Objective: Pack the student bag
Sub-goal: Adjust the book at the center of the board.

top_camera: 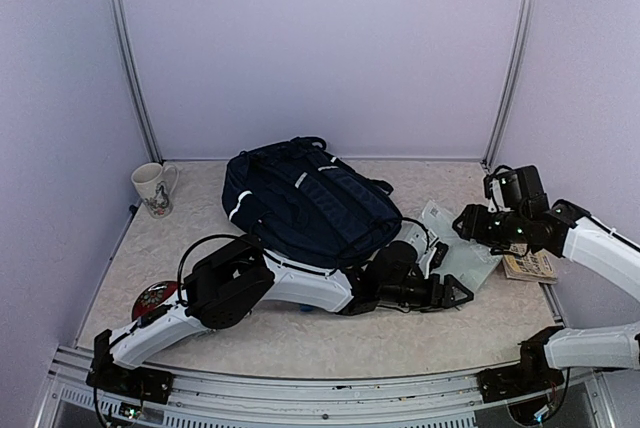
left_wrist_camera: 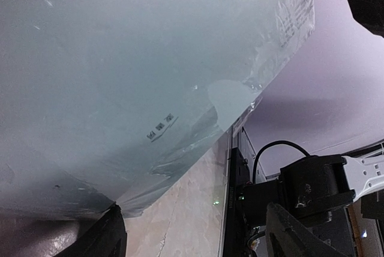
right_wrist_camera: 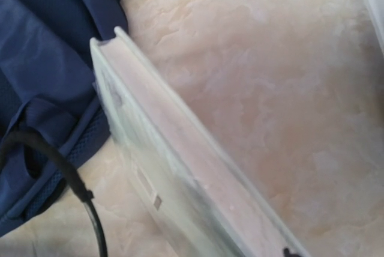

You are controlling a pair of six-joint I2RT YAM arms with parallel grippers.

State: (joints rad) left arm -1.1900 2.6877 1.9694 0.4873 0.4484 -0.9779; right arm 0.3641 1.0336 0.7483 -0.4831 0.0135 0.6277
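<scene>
The student bag (top_camera: 305,203) is a navy backpack with white stripes, lying flat at the table's middle back; part of it shows in the right wrist view (right_wrist_camera: 42,59). A pale green hardcover book lies to its right with one edge raised. My right gripper (top_camera: 472,223) is part open at that raised edge; the book (right_wrist_camera: 180,167) runs diagonally down to the jaws. My left gripper (top_camera: 456,293) reaches across in front of the bag. It is open and empty (left_wrist_camera: 201,239), low over the table beneath the book (left_wrist_camera: 120,77).
A white mug (top_camera: 153,188) stands at the back left. A dark red disc (top_camera: 155,298) lies by the left arm. A tan booklet (top_camera: 530,266) lies at the right edge under the right arm. A black cable (right_wrist_camera: 66,179) hangs by the bag.
</scene>
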